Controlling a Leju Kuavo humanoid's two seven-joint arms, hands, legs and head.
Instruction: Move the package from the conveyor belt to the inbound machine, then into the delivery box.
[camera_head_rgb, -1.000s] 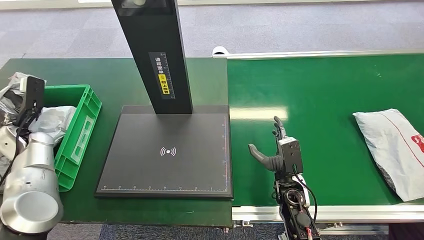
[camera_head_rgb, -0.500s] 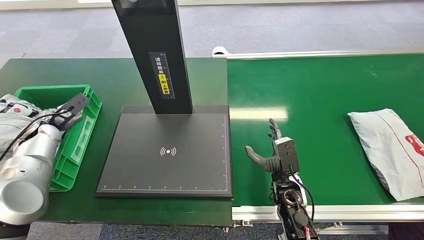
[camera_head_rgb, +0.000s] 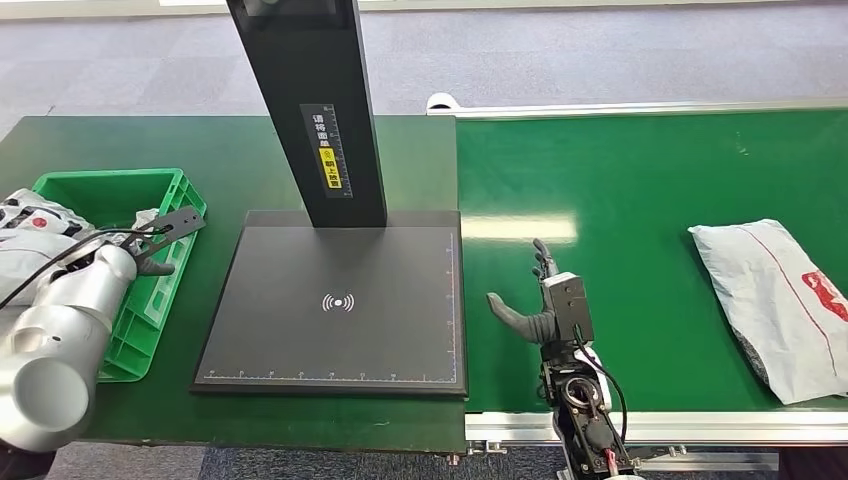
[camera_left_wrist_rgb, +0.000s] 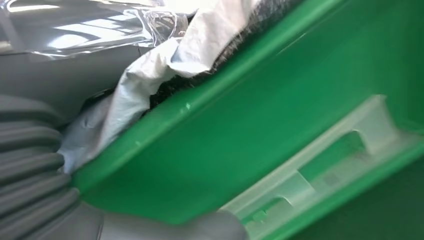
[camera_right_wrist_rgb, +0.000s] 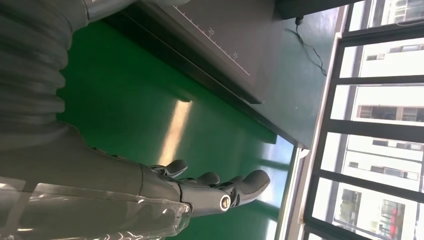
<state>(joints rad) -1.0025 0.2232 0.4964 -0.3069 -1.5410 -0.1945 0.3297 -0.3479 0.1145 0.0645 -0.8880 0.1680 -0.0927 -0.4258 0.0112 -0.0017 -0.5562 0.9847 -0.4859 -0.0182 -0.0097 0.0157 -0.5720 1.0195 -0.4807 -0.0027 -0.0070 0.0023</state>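
A grey-white package with red print lies flat on the green conveyor belt at the far right. My right hand hovers open over the belt just right of the inbound machine's black scan plate, well short of the package; its spread fingers hold nothing. My left hand sits over the right rim of the green delivery box. Up close, its thumb lies bare along the box wall, beside a grey bagged package.
The machine's tall black column rises from the plate's far edge. Bagged packages are heaped at the delivery box's left end. The belt's metal frame runs along the near edge. Grey carpet lies beyond the tables.
My left arm has swung down from high above the left end of the delivery box toward its right rim. The package on the belt has drifted slightly left. My right hand has edged a little left.
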